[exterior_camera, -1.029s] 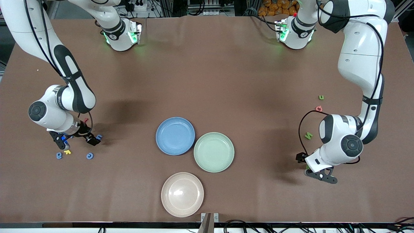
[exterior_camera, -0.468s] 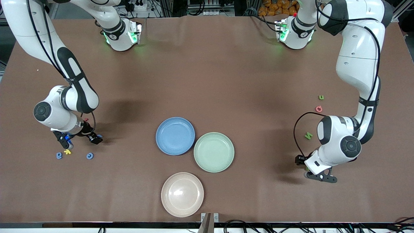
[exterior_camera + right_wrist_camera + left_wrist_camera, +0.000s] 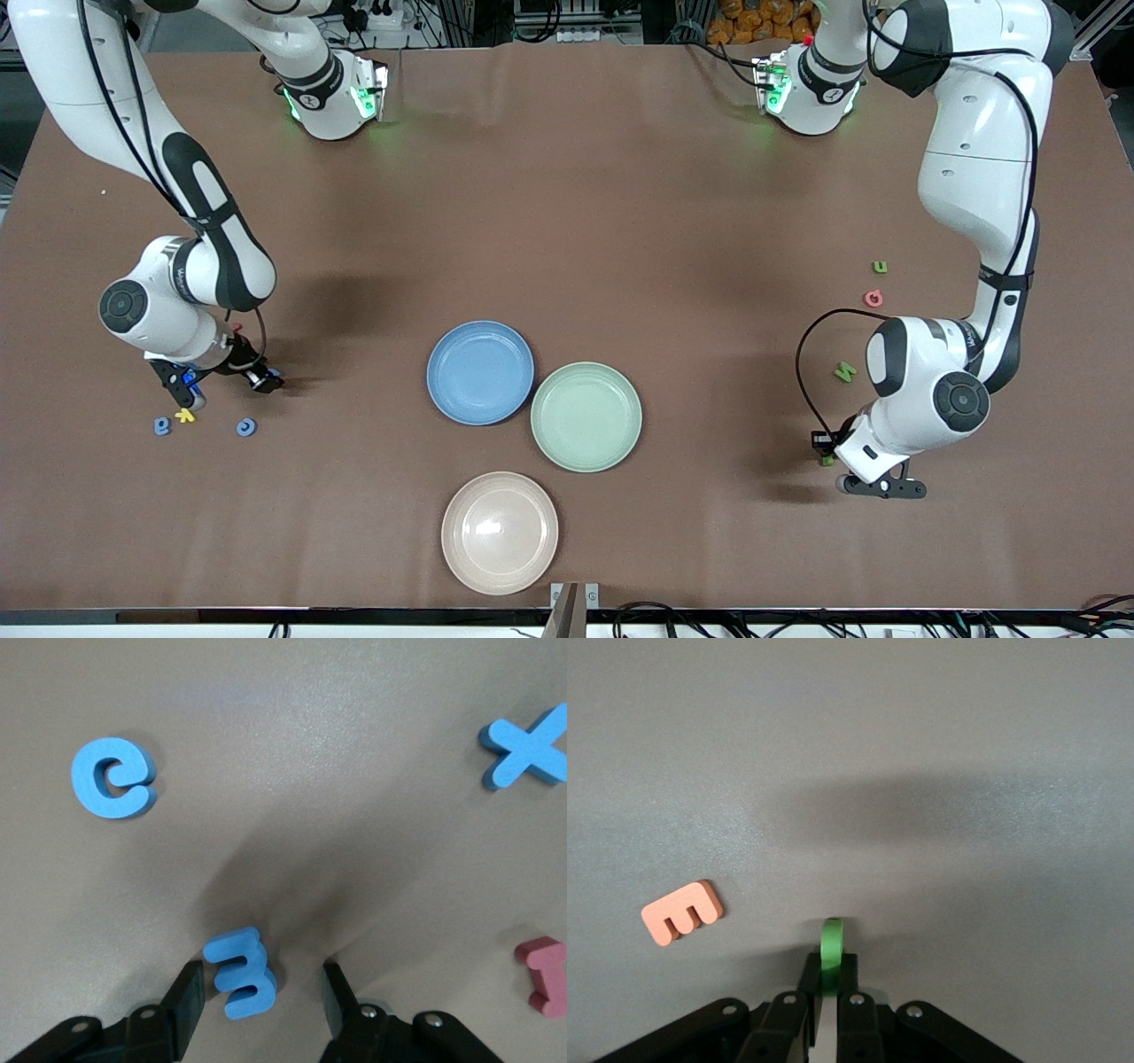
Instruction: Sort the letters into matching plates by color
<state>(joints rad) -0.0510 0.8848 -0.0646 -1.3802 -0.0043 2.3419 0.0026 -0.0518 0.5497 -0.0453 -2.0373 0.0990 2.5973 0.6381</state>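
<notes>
Both grippers are down at the table, each on its own letter; the plates hold nothing.

We see the left gripper [image 3: 829,979] pinched narrow on a green letter [image 3: 831,943] that stands on edge on the table, at about 3 o'clock from the green plate [image 3: 586,416] in the front view, with an orange E [image 3: 682,912] lying near it. The right gripper [image 3: 261,988] is at about 9 o'clock from the blue plate [image 3: 480,372], its fingers partly apart around a blue 3 [image 3: 239,974]. One finger is just beside the 3 and the other stands off it. A blue c [image 3: 112,777], a blue x [image 3: 529,749] and a red piece [image 3: 545,974] lie flat nearby. The green plate sits at 4 o'clock of the blue plate, rims just beside each other. A beige plate [image 3: 500,532] is at 6 o'clock. A green N [image 3: 845,371] lies at 12 o'clock of the left gripper.
</notes>
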